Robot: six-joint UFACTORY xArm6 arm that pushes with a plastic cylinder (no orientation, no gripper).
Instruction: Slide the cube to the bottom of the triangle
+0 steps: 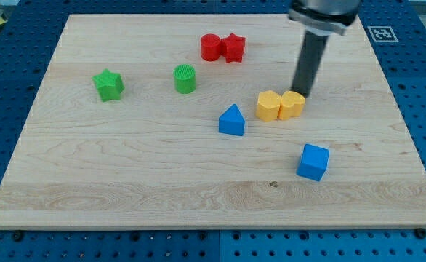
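A blue cube [313, 161] lies on the wooden board [126, 182] at the lower right. A blue triangle [232, 120] lies near the middle, up and to the left of the cube. My tip [300, 94] is at the end of the dark rod, just behind the right yellow block [293, 105]. It is well behind the cube and to the right of the triangle, touching neither.
Two yellow blocks sit side by side, the left one [268, 105] right of the triangle. A red cylinder [211, 46] and a red star [233, 48] sit at the top. A green star [109, 84] and a green cylinder [185, 78] sit at the left.
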